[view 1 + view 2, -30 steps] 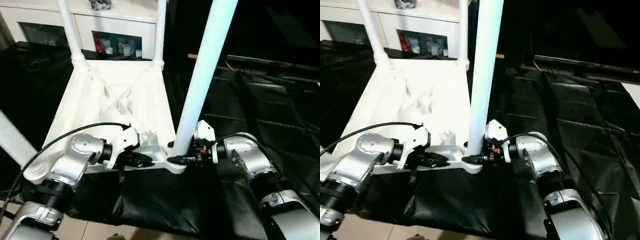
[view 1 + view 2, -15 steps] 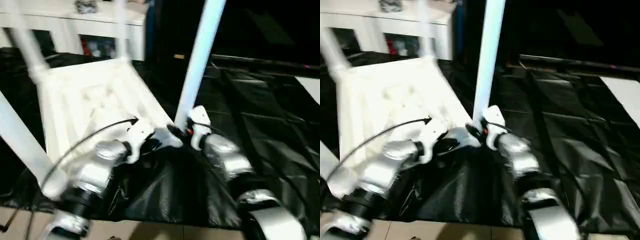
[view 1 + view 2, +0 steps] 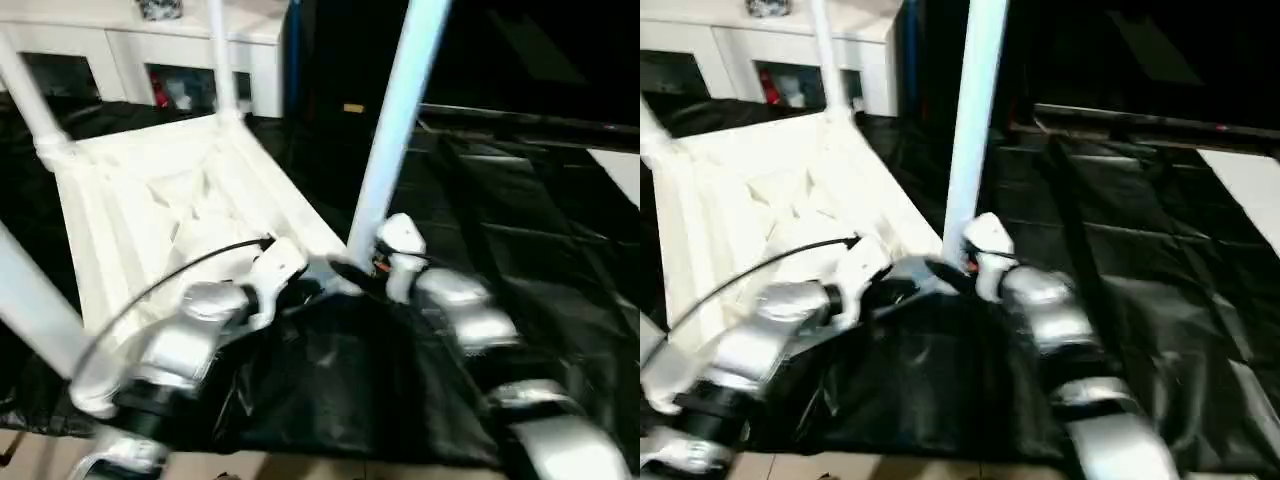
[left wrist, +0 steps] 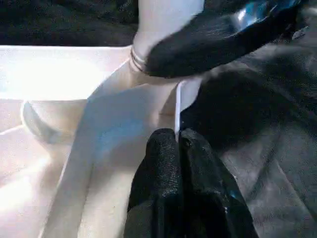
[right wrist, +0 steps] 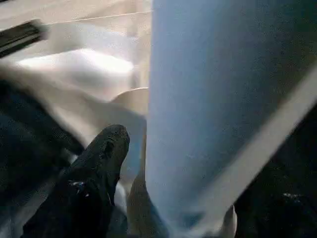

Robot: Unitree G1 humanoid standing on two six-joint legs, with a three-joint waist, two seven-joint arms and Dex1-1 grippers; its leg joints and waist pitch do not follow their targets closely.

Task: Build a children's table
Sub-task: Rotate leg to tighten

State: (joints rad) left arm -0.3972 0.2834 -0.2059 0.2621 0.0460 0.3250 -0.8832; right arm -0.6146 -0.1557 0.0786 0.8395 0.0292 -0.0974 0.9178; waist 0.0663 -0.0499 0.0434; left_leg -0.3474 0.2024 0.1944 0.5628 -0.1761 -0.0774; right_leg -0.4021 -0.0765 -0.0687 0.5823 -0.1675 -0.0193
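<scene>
Left wrist view: left gripper (image 4: 177, 144) pinched tight on tabletop (image 3: 150, 215) rim, near corner.
Right gripper (image 5: 130, 163), spread unclear, beside upright leg (image 3: 395, 140); a nudge could tilt it in its socket.

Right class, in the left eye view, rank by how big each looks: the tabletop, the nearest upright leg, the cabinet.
1. Tabletop, covering the most picture.
2. Nearest upright leg, long but narrow; being close to the camera enlarges it.
3. Cabinet, only a strip showing at the top, and farthest away, so its true size is unsure.
</scene>
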